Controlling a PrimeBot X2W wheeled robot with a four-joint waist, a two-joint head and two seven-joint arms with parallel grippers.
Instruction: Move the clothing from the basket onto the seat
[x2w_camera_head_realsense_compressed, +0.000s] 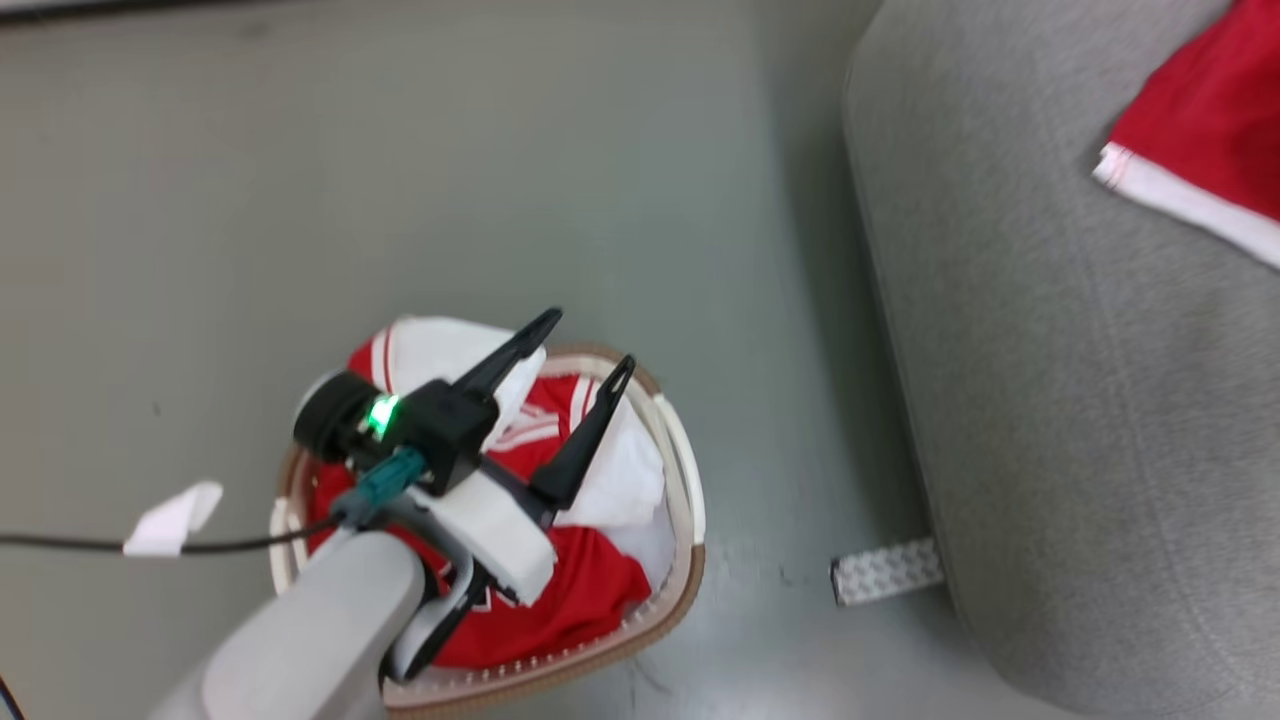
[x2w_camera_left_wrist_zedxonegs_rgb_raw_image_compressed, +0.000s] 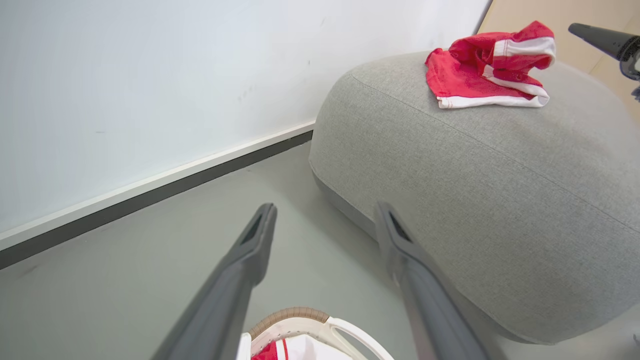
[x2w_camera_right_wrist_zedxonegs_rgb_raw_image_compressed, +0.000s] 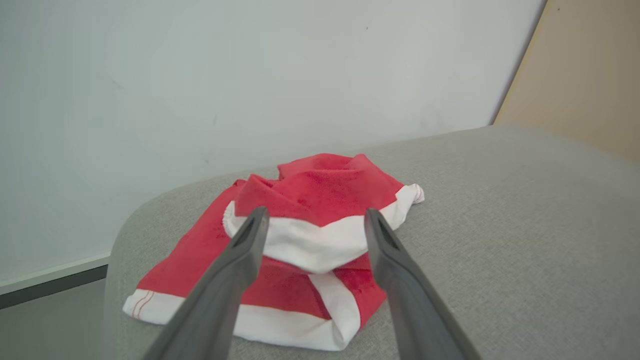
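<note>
The basket (x2w_camera_head_realsense_compressed: 690, 500) stands on the grey floor, holding crumpled red-and-white clothing (x2w_camera_head_realsense_compressed: 580, 590). My left gripper (x2w_camera_head_realsense_compressed: 585, 345) hovers over it, open, nothing between its fingers; in the left wrist view the left gripper (x2w_camera_left_wrist_zedxonegs_rgb_raw_image_compressed: 325, 215) points past the basket's rim (x2w_camera_left_wrist_zedxonegs_rgb_raw_image_compressed: 295, 315) toward the seat (x2w_camera_left_wrist_zedxonegs_rgb_raw_image_compressed: 475, 190). One red-and-white garment (x2w_camera_right_wrist_zedxonegs_rgb_raw_image_compressed: 310, 235) lies bunched on top of the seat (x2w_camera_right_wrist_zedxonegs_rgb_raw_image_compressed: 500, 225). My right gripper (x2w_camera_right_wrist_zedxonegs_rgb_raw_image_compressed: 316, 220) stands open just in front of that garment, gripping nothing. The same garment (x2w_camera_head_realsense_compressed: 1200, 150) shows on the seat (x2w_camera_head_realsense_compressed: 1080, 400) in the head view.
A white wall with a dark baseboard (x2w_camera_left_wrist_zedxonegs_rgb_raw_image_compressed: 150, 195) runs behind the seat. A pale perforated strip (x2w_camera_head_realsense_compressed: 885, 570) lies on the floor at the seat's base. A black cable with a white tag (x2w_camera_head_realsense_compressed: 170, 520) trails left of the basket. A beige panel (x2w_camera_right_wrist_zedxonegs_rgb_raw_image_compressed: 585, 75) stands at the right.
</note>
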